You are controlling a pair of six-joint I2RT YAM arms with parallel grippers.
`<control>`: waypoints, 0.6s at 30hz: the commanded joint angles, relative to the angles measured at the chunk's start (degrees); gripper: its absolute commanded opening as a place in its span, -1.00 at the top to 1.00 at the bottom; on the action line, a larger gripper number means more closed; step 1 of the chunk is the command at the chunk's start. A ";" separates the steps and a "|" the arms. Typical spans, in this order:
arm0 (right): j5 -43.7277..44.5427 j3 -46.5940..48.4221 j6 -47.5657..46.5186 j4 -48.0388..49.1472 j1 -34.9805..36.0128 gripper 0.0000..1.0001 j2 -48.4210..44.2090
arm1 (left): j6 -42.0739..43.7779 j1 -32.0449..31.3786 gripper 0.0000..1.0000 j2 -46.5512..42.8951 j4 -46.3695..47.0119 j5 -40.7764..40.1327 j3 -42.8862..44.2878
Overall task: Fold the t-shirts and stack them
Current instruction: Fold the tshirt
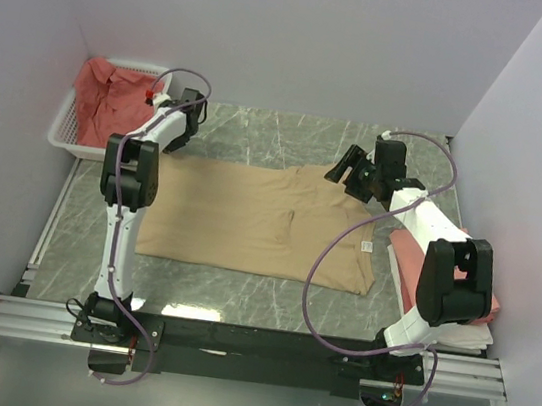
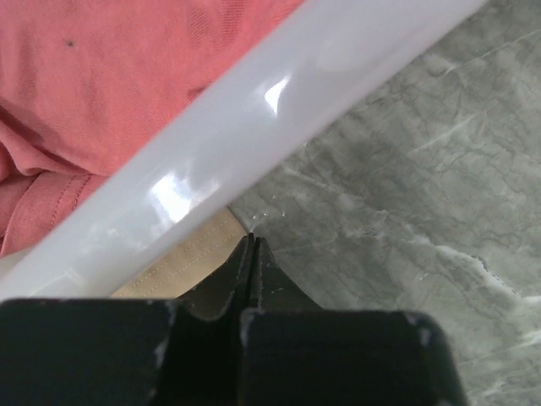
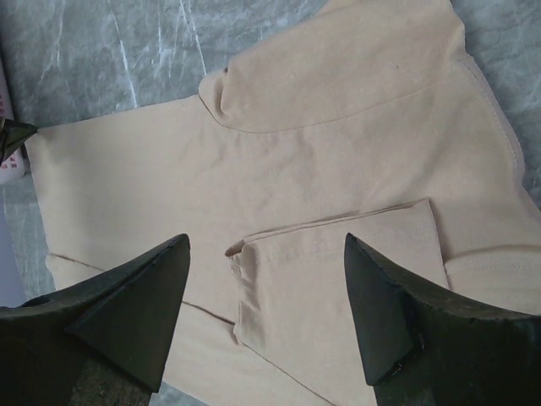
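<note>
On the grey marble table (image 1: 261,133) between white walls (image 1: 304,36), left gripper (image 2: 252,244) is pinched shut on the tan shirt (image 1: 249,215); right gripper (image 3: 265,242) gapes wide, holding nothing

Left wrist cam: the basket rim (image 2: 254,127) is just a blurry white bar, and only a scrap of the tan shirt (image 2: 182,258) peeks out under it, so can't tell if the left fingers (image 2: 224,289) pinch it. By the table's (image 1: 260,136) right edge, the right arm (image 1: 453,274) covers most of the pink shirt (image 1: 401,262).
</note>
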 commanded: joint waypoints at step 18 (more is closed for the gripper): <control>4.13 5.77 -1.20 -1.26 -0.64 -0.60 3.36 | 3.01 1.43 0.99 -15.28 12.44 3.12 -13.84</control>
